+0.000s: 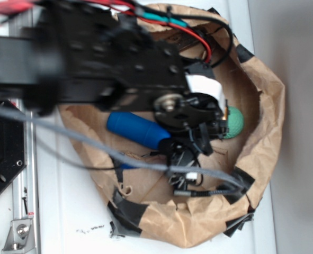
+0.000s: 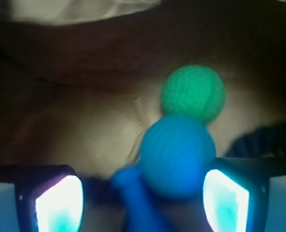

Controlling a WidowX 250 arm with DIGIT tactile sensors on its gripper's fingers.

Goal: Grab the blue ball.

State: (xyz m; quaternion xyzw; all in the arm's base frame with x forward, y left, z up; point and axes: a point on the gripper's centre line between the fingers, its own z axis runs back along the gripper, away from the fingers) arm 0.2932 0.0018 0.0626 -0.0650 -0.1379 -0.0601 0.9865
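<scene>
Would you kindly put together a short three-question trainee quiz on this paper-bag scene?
1. True or false: in the wrist view the blue ball lies between the gripper fingers.
2. Which ball sits farther from the wrist camera: A) green ball B) blue ball?
3. Fill in: the toys lie inside a brown paper ____.

Key: 1 true; 2 A; 3 bag. The fingers stand apart, not clamped on the ball. The blue pin toy lies beside it.
</scene>
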